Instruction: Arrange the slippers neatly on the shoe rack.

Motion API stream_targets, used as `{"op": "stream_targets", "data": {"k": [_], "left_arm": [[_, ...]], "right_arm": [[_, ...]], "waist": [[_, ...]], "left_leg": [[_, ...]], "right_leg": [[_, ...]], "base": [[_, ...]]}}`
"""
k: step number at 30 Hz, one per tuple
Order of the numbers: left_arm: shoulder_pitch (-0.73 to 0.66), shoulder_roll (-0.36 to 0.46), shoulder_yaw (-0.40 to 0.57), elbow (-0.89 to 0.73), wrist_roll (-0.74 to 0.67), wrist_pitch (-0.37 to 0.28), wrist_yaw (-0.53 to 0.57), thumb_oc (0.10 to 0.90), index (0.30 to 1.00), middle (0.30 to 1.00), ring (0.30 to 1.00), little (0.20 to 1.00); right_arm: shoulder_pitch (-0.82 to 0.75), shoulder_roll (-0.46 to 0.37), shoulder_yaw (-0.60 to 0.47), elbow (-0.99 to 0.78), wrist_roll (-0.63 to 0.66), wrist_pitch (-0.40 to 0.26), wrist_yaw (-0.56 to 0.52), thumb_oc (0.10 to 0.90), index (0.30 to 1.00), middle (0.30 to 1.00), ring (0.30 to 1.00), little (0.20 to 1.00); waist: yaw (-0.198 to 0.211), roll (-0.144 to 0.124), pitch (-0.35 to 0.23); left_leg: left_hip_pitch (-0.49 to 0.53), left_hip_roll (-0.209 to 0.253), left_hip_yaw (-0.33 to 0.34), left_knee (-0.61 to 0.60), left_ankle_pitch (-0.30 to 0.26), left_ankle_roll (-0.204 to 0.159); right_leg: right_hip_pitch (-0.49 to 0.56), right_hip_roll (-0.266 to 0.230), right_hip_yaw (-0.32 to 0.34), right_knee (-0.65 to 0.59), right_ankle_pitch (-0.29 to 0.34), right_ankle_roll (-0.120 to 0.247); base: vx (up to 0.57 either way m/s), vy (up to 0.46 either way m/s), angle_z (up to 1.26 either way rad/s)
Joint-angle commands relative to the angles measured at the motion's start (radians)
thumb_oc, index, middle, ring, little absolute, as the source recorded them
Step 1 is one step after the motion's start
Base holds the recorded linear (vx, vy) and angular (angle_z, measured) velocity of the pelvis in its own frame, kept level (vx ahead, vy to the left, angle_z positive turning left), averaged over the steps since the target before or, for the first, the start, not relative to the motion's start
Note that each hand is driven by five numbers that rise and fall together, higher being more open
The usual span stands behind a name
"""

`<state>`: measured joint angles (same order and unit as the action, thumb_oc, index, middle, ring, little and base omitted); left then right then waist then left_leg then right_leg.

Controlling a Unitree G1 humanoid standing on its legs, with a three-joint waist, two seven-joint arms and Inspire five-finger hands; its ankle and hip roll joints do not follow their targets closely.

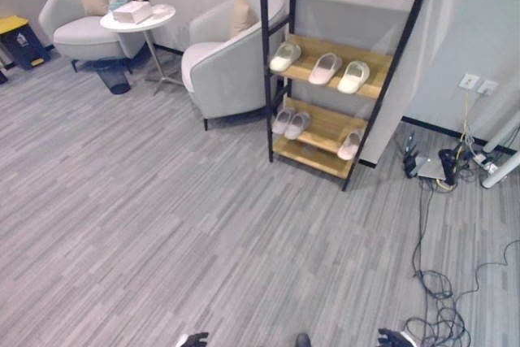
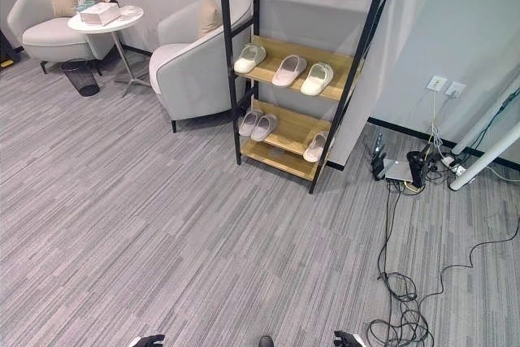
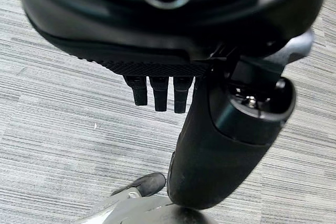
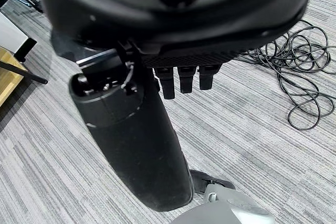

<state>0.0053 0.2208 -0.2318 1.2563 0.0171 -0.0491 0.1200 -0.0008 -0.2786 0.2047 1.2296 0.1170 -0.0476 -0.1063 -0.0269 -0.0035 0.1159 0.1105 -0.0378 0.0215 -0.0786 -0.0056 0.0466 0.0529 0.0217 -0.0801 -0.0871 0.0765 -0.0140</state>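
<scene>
The shoe rack [image 1: 382,59] has a black frame and wooden shelves and stands against the far wall. On its middle shelf lie three pale slippers [image 1: 325,68] in a row. The lower shelf holds a pair of slippers [image 1: 290,123] at its left end and a single slipper [image 1: 351,145] at its right end. Far from the rack, my left hand [image 1: 193,339] and right hand [image 1: 396,337] hang low over the carpet. In the wrist views the left hand [image 3: 220,145] and right hand [image 4: 136,145] are open, fingers straight, holding nothing.
A grey armchair [image 1: 223,62] stands just left of the rack. Further left are a round white side table [image 1: 138,20], a bin [image 1: 112,77] and a second armchair [image 1: 77,14]. Cables [image 1: 439,298] and a power strip [image 1: 435,166] lie on the floor at right.
</scene>
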Motion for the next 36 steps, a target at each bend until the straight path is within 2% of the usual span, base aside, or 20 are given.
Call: {"op": "stream_targets", "data": {"k": [1,13,17,20,24,26,28,30,32,36], "left_arm": [[-0.055,0.014,-0.031,0.049,0.049,-0.011,0.015,0.800,0.900,0.900,0.900,0.900],[-0.061,-0.001,-0.042,0.040,0.020,-0.007,0.013,0.800,0.900,0.900,0.900,0.900],[-0.068,-0.002,-0.048,0.029,0.002,-0.009,0.010,0.800,0.900,0.900,0.900,0.900],[-0.076,-0.005,-0.062,0.020,0.002,-0.009,0.006,0.800,0.900,0.900,0.900,0.900],[-0.097,-0.011,-0.081,0.011,-0.002,-0.010,0.010,0.800,0.900,0.900,0.900,0.900],[-0.101,-0.013,-0.092,0.008,0.002,-0.011,0.014,0.800,0.900,0.900,0.900,0.900],[-0.102,-0.016,-0.097,0.008,0.003,-0.011,0.016,0.800,0.900,0.900,0.900,0.900],[-0.098,-0.018,-0.095,0.011,0.002,-0.011,0.013,0.800,0.900,0.900,0.900,0.900],[-0.091,-0.018,-0.088,0.010,-0.007,-0.018,0.006,0.800,0.900,0.900,0.900,0.900],[-0.077,-0.020,-0.077,0.020,-0.007,-0.015,0.001,0.800,0.900,0.900,0.900,0.900]], "right_arm": [[-0.048,-0.009,0.036,0.040,-0.038,-0.011,-0.030,0.800,0.900,0.900,0.900,0.900],[-0.044,-0.009,0.042,0.051,-0.041,-0.002,-0.028,0.800,0.900,0.900,0.900,0.900],[-0.052,-0.013,0.044,0.047,-0.034,-0.003,-0.029,0.800,0.900,0.900,0.900,0.900],[-0.051,-0.021,0.043,0.050,-0.026,-0.004,-0.029,0.800,0.900,0.900,0.900,0.900],[-0.053,-0.031,0.033,0.052,-0.014,-0.006,-0.040,0.800,0.900,0.900,0.900,0.900],[-0.050,-0.035,0.030,0.057,-0.008,-0.004,-0.043,0.800,0.900,0.900,0.900,0.900],[-0.050,-0.037,0.030,0.063,-0.007,-0.005,-0.046,0.800,0.900,0.900,0.900,0.900],[-0.051,-0.039,0.034,0.061,-0.012,-0.004,-0.047,0.800,0.900,0.900,0.900,0.900],[-0.053,-0.042,0.045,0.054,-0.021,-0.003,-0.044,0.800,0.900,0.900,0.900,0.900],[-0.059,-0.037,0.056,0.048,-0.049,0.000,-0.036,0.800,0.900,0.900,0.900,0.900]], "waist": [[-0.011,-0.003,-0.037],[-0.024,0.004,-0.017],[-0.029,0.006,0.011],[-0.029,-0.001,0.037],[-0.027,-0.015,0.065],[-0.027,-0.021,0.070],[-0.022,-0.024,0.068],[-0.013,-0.020,0.063],[0.007,-0.011,0.062],[0.021,-0.014,0.049]], "left_leg": [[-0.021,0.043,-0.026,-0.009,-0.003,-0.078],[-0.013,0.064,-0.023,0.007,0.001,-0.083],[-0.048,0.073,-0.021,0.086,-0.029,-0.088],[-0.107,0.069,-0.008,0.219,-0.053,-0.104],[-0.214,0.081,-0.005,0.387,0.011,-0.124],[-0.255,0.082,0.001,0.419,0.017,-0.119],[-0.288,0.071,0.011,0.380,-0.005,-0.108],[-0.300,0.062,0.020,0.313,0.000,-0.104],[-0.314,0.042,0.000,0.233,0.036,-0.104],[-0.302,0.023,-0.019,0.213,0.028,-0.093]], "right_leg": [[0.041,-0.078,0.043,0.005,-0.086,0.142],[0.026,-0.061,0.056,0.036,-0.099,0.124],[-0.002,-0.053,0.071,0.090,-0.127,0.110],[-0.014,-0.044,0.077,0.126,-0.147,0.087],[-0.002,-0.050,0.075,0.120,-0.147,0.071],[0.007,-0.055,0.073,0.113,-0.151,0.067],[0.021,-0.060,0.072,0.094,-0.158,0.073],[0.038,-0.055,0.075,0.075,-0.165,0.080],[0.060,-0.041,0.096,0.061,-0.179,0.082],[0.075,-0.055,0.123,0.081,-0.205,0.094]], "base": [[0.00,0.000,0.00],[0.03,-0.058,-0.01],[0.00,-0.066,-0.04],[0.00,-0.082,-0.05],[0.04,-0.068,-0.09],[0.10,-0.026,-0.14],[0.18,0.020,0.00],[0.20,0.061,-0.02],[0.20,0.095,-0.06],[0.16,0.123,-0.31]]}}
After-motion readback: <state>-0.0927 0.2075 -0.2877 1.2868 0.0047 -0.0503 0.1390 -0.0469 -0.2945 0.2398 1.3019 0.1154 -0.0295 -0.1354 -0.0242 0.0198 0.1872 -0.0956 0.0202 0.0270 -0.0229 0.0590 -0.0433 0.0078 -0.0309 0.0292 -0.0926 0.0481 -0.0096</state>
